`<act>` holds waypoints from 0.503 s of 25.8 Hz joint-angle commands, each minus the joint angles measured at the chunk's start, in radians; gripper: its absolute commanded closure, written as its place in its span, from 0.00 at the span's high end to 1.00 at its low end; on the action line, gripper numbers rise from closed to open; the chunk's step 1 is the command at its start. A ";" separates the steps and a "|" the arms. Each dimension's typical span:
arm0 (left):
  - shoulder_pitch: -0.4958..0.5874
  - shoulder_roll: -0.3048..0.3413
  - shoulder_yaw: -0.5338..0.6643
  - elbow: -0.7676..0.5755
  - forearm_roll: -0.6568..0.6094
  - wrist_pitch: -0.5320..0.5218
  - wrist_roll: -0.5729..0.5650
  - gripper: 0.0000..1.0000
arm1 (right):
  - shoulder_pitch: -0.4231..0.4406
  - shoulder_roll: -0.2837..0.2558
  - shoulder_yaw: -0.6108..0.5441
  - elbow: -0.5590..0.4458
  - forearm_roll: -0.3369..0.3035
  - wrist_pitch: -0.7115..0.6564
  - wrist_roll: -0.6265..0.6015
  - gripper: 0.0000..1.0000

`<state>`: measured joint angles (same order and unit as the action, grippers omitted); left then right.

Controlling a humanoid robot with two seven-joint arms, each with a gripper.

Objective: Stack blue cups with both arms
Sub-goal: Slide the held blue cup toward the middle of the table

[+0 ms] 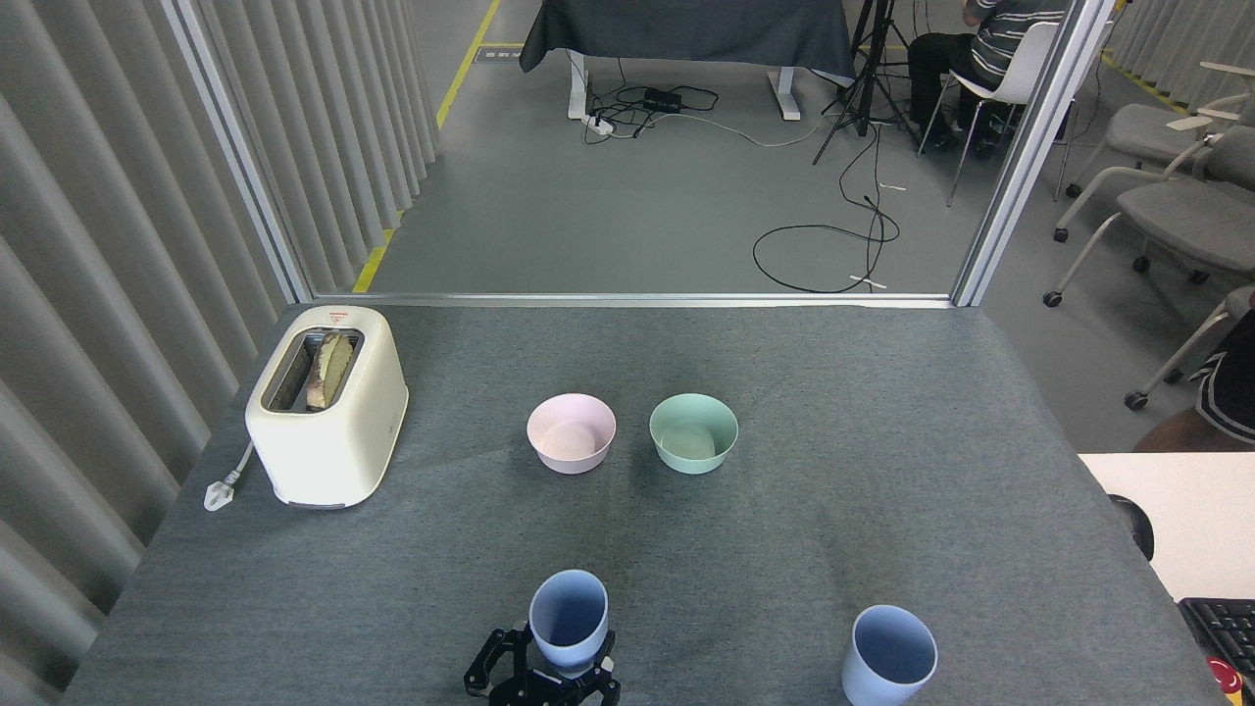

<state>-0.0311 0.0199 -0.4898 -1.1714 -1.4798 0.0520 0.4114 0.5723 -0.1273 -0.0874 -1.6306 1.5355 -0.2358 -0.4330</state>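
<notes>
One blue cup [568,616] is upright near the table's front edge, at the centre. My left gripper [551,671] comes up from the bottom edge and is shut on the cup's lower part, its black fingers [490,663] on either side. The other blue cup [890,655] stands upright and alone at the front right, about three cup widths away from the held one. My right gripper is out of view.
A pink bowl [571,432] and a mint-green bowl [693,432] sit side by side mid-table. A cream toaster [326,404] with bread stands at the left, its plug [220,487] beside it. At the right edge are a white desk [1177,510] and a keyboard [1224,628].
</notes>
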 commanded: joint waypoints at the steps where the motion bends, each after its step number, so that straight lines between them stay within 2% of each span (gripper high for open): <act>1: -0.003 -0.005 -0.006 0.018 -0.023 0.000 0.003 0.52 | 0.001 0.000 0.000 0.000 0.000 0.000 0.000 1.00; 13: -0.035 -0.006 -0.010 0.058 -0.050 0.002 0.015 0.52 | 0.003 0.000 0.003 0.003 0.000 0.004 -0.001 1.00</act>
<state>-0.0589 0.0139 -0.4980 -1.1210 -1.5255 0.0548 0.4220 0.5752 -0.1274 -0.0850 -1.6280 1.5355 -0.2327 -0.4290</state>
